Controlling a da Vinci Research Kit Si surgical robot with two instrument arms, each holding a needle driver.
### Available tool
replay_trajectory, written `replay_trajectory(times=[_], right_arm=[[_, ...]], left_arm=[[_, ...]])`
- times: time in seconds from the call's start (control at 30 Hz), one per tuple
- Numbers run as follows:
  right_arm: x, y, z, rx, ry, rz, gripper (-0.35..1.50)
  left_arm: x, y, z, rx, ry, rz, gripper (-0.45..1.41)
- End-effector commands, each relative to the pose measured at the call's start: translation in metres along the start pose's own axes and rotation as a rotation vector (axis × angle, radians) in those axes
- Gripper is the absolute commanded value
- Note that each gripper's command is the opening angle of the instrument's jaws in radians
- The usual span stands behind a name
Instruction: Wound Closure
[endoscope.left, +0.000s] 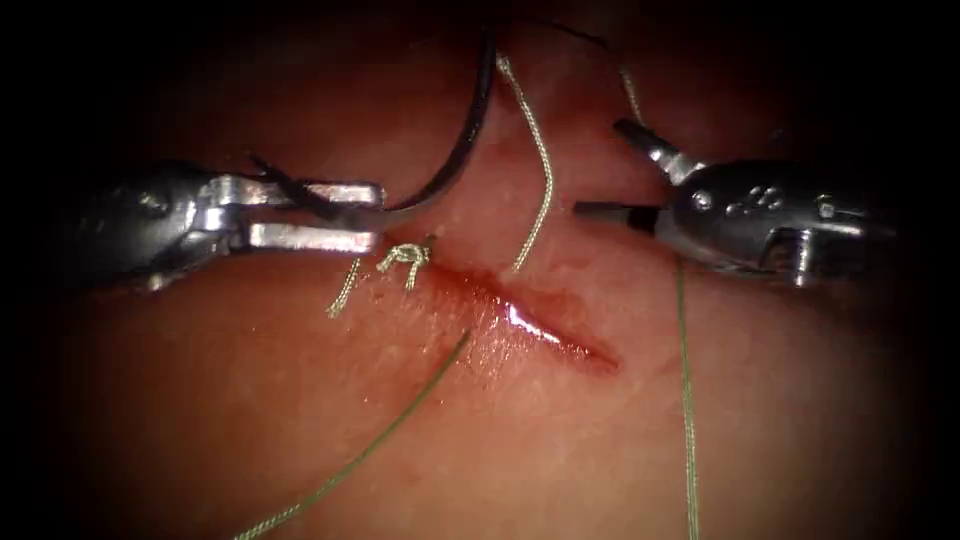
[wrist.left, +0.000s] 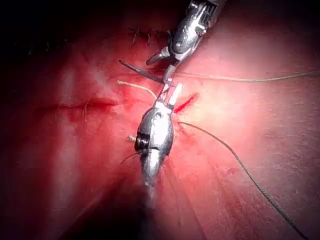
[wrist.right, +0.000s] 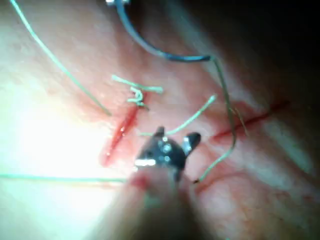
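The dark curved needle (endoscope.left: 462, 140) is out of the tissue, above the cut's left end. Its lower curve lies between the jaws of my left tool (endoscope.left: 378, 214), which stand apart around it, and its point sticks out past the upper jaw. Its tail, up top, carries the thread (endoscope.left: 540, 160), which runs off to the right and down towards my right tool. A tied knot (endoscope.left: 405, 258) with short ends sits at the cut's left end. My right tool (endoscope.left: 615, 172) hovers right of the cut, open and holding nothing. The left wrist view has the left tool (wrist.left: 170, 92), right tool (wrist.left: 160, 68) and needle (wrist.left: 140, 70).
Red fluid (endoscope.left: 500, 300) wets the cut. One long thread (endoscope.left: 380, 440) trails to the lower left and another (endoscope.left: 688, 420) runs down beneath the right tool. The right wrist view shows the right tool (wrist.right: 176, 136), needle (wrist.right: 150, 47), knot (wrist.right: 136, 95) and a second red line (wrist.right: 250, 120).
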Motion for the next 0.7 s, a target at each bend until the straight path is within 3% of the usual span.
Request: replay_trajectory(times=[0.03,0.2,0.3,0.5,0.7], right_arm=[[-0.0002,0.0006,-0.0024,-0.007,0.009,0.013,1.47],[-0.0004,0.0023,-0.0098,-0.019,-0.013,-0.005,1.47],[-0.0011,0.0029,-0.0123,-0.046,-0.019,-0.012,1.43],[-0.0021,0.0035,-0.0133,-0.071,-0.026,0.002,1.43],[-0.0018,0.0031,-0.0129,-0.074,-0.022,0.001,1.43]], left_arm=[[-0.0005,-0.0004,0.0017,-0.006,0.005,0.001,-0.45],[-0.0006,-0.0002,0.0062,-0.027,0.009,-0.002,-0.45],[-0.0009,-0.0004,0.0087,-0.036,0.012,-0.019,-0.45],[-0.0038,-0.002,0.0123,-0.047,-0.013,-0.044,-0.45],[-0.0103,-0.0043,0.0148,-0.023,-0.072,-0.053,-0.45]])
